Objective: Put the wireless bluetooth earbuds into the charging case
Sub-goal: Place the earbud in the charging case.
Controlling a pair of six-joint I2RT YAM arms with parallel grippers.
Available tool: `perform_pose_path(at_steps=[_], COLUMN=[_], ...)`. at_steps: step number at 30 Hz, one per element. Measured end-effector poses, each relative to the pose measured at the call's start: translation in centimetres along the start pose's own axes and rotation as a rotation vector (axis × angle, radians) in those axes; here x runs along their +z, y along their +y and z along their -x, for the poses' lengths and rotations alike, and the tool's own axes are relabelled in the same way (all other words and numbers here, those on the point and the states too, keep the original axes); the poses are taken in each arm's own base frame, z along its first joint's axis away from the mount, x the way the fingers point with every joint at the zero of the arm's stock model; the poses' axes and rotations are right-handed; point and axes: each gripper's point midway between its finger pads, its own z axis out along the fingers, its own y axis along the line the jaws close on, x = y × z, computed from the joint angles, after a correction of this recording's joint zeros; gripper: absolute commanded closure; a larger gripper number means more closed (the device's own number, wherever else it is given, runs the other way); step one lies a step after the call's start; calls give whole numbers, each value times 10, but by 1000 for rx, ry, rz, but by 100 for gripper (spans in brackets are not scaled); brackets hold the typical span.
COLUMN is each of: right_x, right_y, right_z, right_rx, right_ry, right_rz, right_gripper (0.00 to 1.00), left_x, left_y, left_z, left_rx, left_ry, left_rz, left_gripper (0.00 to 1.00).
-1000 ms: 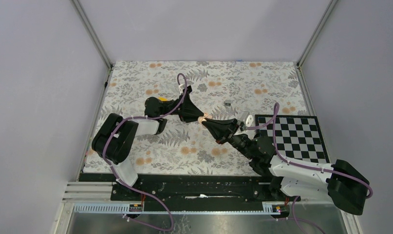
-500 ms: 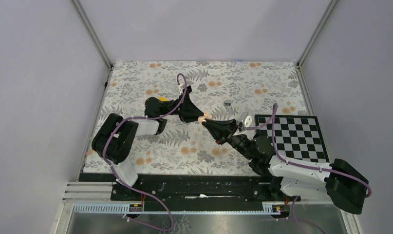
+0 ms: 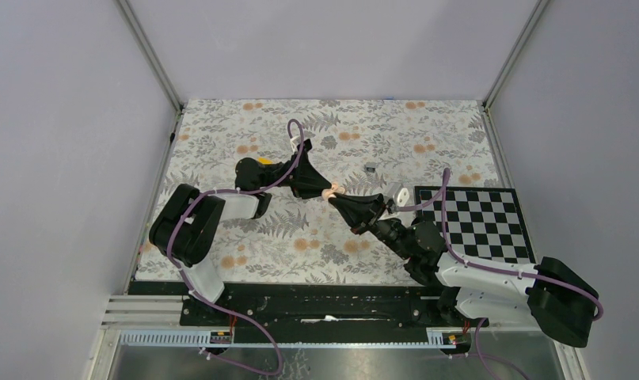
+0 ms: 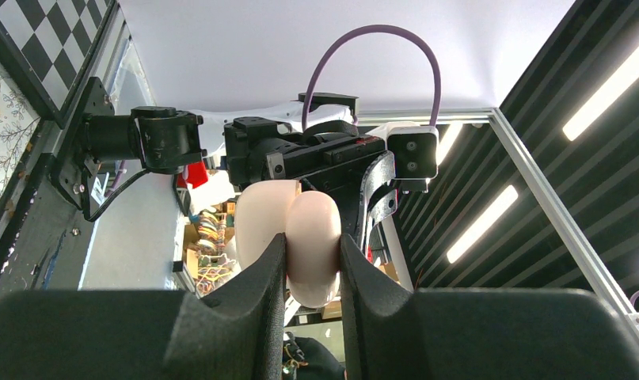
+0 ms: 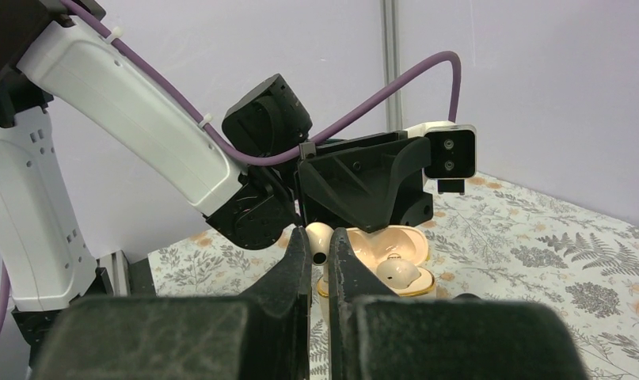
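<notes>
Just beyond the right pincer (image 5: 317, 252), clamped on one earbud (image 5: 317, 234), the open charging case (image 5: 387, 241) faces it, clamped in the left pincer (image 4: 311, 252).

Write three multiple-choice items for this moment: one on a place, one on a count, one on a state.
1. Where is the charging case?
A. On the checkerboard
B. Between the fingers of the left pincer
C. Loose on the floral mat

2. How many earbuds sit in the case?
A. None
B. One
C. Two

3. How is the case's lid?
A. Open
B. Shut
C. Detached, lying on the table

Answers:
1 B: the left wrist view shows the peach case clamped between that pincer's fingers.
2 B: one earbud rests in the case, while the second earbud is pinched in the right pincer.
3 A: the right wrist view shows the lid raised and the inside exposed.
</notes>
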Motion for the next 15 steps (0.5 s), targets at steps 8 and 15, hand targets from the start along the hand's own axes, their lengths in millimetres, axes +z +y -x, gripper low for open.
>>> perform_pose_path(at_steps=[8,15], right_x=[0,-1], right_y=[-3,-5], right_z=[-1,-5], right_rx=[-12,-12], right_ry=[-1,10], right_rz=[-9,-12], right_gripper=[100,100], left_x=[0,0], left_y=[0,-1], left_z=[0,1], left_rx=[0,0], left_ry=[0,-6], left_rz=[0,-4], left_gripper=[100,100])
